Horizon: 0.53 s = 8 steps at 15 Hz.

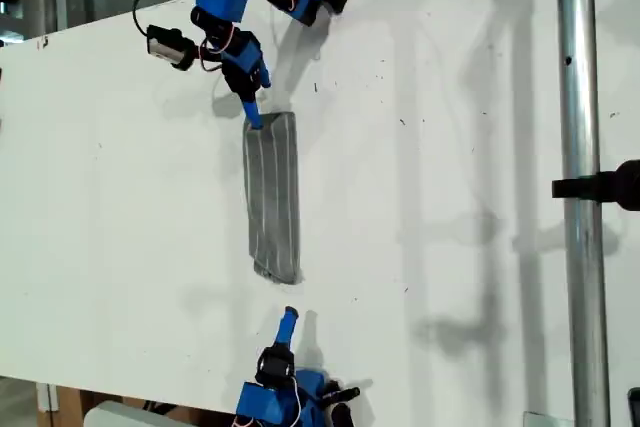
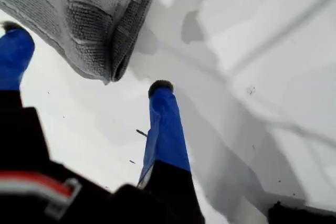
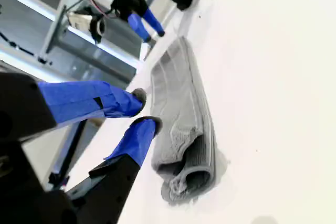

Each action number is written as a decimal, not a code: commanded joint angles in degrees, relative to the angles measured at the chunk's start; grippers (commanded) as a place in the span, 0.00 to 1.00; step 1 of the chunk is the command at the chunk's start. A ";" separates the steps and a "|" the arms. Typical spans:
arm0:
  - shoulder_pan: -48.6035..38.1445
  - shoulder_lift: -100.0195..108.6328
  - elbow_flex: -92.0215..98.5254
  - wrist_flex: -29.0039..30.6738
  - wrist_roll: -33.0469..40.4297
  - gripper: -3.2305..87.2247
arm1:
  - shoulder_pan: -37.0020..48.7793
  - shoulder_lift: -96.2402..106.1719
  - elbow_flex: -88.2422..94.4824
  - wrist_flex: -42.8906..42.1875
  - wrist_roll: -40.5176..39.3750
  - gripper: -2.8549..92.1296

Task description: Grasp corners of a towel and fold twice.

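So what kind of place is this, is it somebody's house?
Probably not a house. It looks like a robot lab or workshop: a plain white table, a metal pole at its edge, and two blue robot arms working on a folded grey towel.

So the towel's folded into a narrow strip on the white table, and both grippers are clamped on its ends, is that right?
Not quite. The towel is folded into a narrow strip on the white table, but neither gripper is clamped on it. The first wrist view shows my first gripper open beside one end, and the second wrist view shows my second gripper empty, just off the other end.
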 commanded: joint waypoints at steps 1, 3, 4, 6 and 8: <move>1.76 4.48 1.23 1.05 -1.05 0.09 | -2.02 -9.76 -3.87 -7.82 3.16 0.49; 1.93 4.48 1.93 1.41 -1.05 0.08 | -3.69 -20.83 -7.12 -15.12 6.15 0.49; 1.93 4.48 2.64 1.41 -1.49 0.08 | -5.27 -25.31 -10.63 -16.79 6.59 0.49; 1.41 4.48 3.52 1.32 -2.29 0.09 | -6.86 -31.11 -14.77 -25.40 6.50 0.40; 1.58 4.48 3.08 1.76 -2.29 0.08 | -7.47 -33.40 -15.56 -34.63 6.06 0.03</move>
